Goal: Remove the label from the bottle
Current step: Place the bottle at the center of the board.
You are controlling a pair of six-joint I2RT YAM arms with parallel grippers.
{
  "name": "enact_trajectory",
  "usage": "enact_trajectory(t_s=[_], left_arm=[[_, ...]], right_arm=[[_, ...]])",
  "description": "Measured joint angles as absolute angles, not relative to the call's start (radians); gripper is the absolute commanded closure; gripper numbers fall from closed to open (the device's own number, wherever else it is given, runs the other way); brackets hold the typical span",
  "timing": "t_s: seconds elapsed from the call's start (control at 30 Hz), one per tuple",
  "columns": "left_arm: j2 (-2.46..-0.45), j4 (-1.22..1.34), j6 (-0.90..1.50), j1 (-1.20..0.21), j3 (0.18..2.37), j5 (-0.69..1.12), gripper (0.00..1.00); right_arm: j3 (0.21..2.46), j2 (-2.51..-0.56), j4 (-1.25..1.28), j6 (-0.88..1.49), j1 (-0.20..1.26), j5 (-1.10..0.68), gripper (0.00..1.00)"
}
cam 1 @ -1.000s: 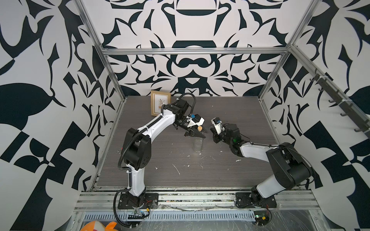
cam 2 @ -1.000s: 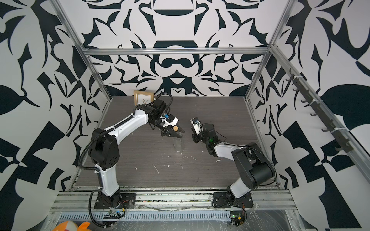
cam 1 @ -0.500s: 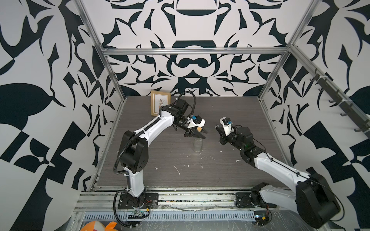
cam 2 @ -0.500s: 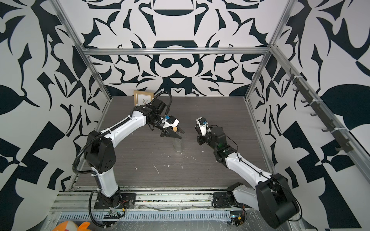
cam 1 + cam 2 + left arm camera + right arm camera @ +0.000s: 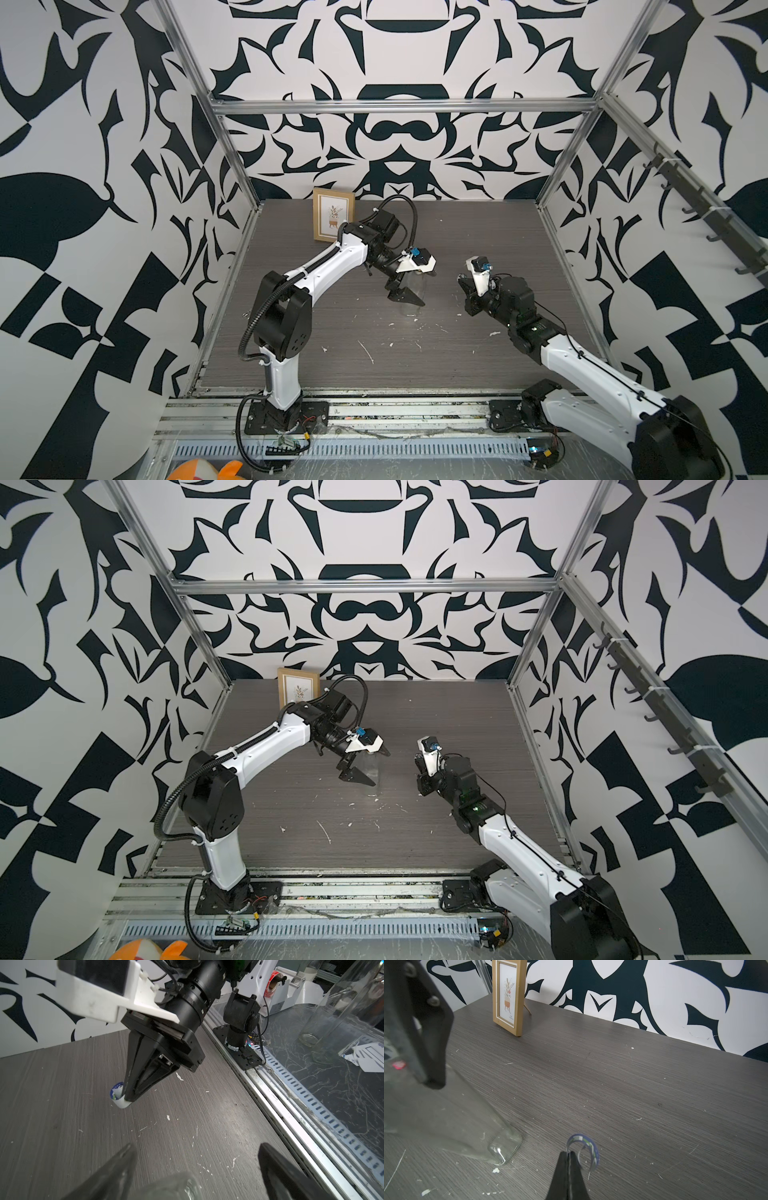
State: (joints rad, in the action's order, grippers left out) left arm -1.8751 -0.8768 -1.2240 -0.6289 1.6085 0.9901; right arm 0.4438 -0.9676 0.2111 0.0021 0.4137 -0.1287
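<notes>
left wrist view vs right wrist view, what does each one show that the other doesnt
Only the left wrist: both fingers of the open left claw, and the metal front rail. Only the right wrist: the gold-framed picture. Both: the right claw shut on the curled white label, the clear glass bottle, the grey wood-grain table.

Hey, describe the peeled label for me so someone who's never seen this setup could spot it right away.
On the dark wood-grain table, find the clear glass bottle near the middle. Beside it, apart from the glass, the right gripper is shut on the label: a curled whitish strip with blue-green print, unlike the tiny flat white scraps lying around.
</notes>
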Motion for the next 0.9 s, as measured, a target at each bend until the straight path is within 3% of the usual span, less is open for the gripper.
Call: enact_trajectory(t_s=[0.9], left_arm=[[-1.808, -0.754, -1.142, -0.538, 1.547, 0.953, 0.01]], right_arm=[[0.447, -0.955, 0.093, 0.054, 0.414, -0.099, 1.0]])
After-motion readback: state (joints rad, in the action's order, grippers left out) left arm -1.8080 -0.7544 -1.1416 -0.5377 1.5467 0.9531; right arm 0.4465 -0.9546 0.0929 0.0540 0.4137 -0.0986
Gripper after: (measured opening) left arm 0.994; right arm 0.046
